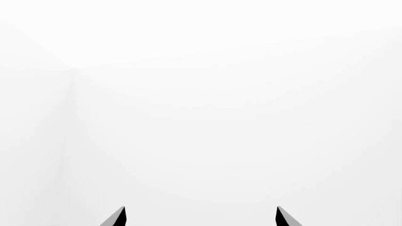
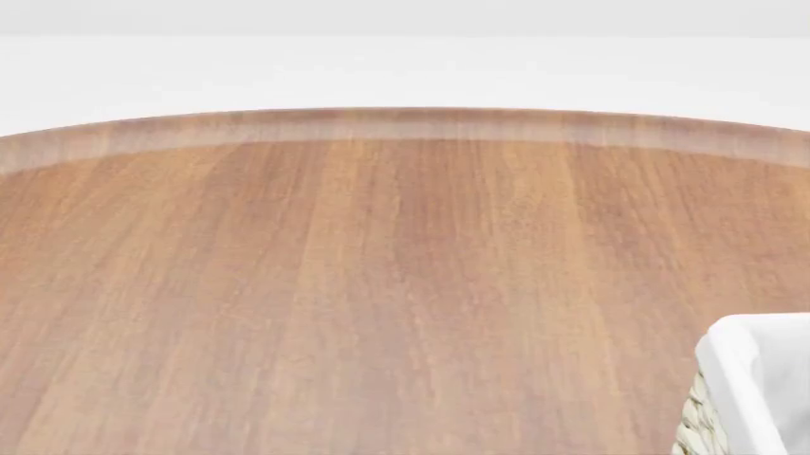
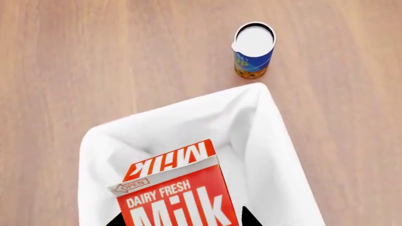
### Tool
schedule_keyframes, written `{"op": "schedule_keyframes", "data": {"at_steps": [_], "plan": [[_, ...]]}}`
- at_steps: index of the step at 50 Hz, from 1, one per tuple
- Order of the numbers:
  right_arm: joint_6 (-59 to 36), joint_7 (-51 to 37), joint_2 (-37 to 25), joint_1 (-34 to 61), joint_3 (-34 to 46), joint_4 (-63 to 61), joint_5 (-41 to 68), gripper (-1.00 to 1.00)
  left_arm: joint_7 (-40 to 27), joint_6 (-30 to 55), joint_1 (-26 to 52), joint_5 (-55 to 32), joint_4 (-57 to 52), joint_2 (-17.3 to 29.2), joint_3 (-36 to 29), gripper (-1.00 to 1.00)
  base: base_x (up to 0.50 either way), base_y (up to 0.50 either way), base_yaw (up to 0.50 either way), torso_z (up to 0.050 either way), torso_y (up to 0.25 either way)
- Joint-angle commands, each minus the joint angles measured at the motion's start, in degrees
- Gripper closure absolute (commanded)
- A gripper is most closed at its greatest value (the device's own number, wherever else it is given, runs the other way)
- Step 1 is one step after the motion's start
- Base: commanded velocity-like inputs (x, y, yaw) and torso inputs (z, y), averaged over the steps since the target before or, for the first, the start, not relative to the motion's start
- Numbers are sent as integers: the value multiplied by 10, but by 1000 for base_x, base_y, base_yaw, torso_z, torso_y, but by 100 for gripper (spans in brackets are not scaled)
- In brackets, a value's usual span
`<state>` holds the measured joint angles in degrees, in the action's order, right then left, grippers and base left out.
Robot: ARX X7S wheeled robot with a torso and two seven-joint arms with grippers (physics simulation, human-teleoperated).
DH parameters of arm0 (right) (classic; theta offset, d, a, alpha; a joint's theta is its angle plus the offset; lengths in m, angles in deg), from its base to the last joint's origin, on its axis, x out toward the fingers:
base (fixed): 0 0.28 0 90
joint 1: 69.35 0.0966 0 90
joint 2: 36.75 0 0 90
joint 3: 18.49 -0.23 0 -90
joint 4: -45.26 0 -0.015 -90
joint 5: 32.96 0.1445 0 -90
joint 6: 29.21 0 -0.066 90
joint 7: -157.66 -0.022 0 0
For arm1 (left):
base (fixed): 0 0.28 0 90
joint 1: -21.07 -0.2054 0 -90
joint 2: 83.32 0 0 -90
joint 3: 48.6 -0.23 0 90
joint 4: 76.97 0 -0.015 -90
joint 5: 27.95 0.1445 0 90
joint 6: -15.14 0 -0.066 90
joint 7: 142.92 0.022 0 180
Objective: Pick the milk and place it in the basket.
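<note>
The right claw [image 3: 180, 217] pinches the milk [image 3: 174, 193] between its dark tips, the carton hanging over the white-lined basket [image 3: 276, 155]. Beyond the basket's far corner, a blue can [image 3: 253, 49] stands just apart on the counter [image 3: 94, 61], bare wood around it. The left claw [image 1: 201, 217] is spread, holding nothing, facing blank white.
</note>
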<state>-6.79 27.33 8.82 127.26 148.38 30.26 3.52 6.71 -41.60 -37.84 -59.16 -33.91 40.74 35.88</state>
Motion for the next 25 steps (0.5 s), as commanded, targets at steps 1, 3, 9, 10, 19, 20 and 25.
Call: {"op": "schedule_keyframes", "data": {"at_steps": [1,3,9,10,19,20,25], "plan": [[-20,27,17,-8,-72,-1,-72,100,0,-5,-3,0,2,0,0,-100,0,0,0,0,0],[-23,36,22,-7,-87,-1,-97,100,-1,-6,-5,-1,1,0,1,-100,0,0,0,0,0],[-29,52,27,-13,-139,-1,-160,100,-2,-8,-6,0,1,1,3,-100,0,0,0,0,2],[-30,55,27,-15,-145,-1,-168,100,-2,-6,-5,-3,0,2,5,-100,0,0,0,0,0],[-29,72,25,-29,-197,-1,-230,100,-6,-2,0,-4,1,1,3,-100,0,0,0,1,1],[-28,74,25,-31,-203,-1,-236,100,-5,-3,0,-3,2,1,3,-100,0,0,0,0,0],[-27,82,24,-40,-226,-1,-260,100,-5,-4,-1,3,1,5,-2,-100,0,0,0,0,2]]}}
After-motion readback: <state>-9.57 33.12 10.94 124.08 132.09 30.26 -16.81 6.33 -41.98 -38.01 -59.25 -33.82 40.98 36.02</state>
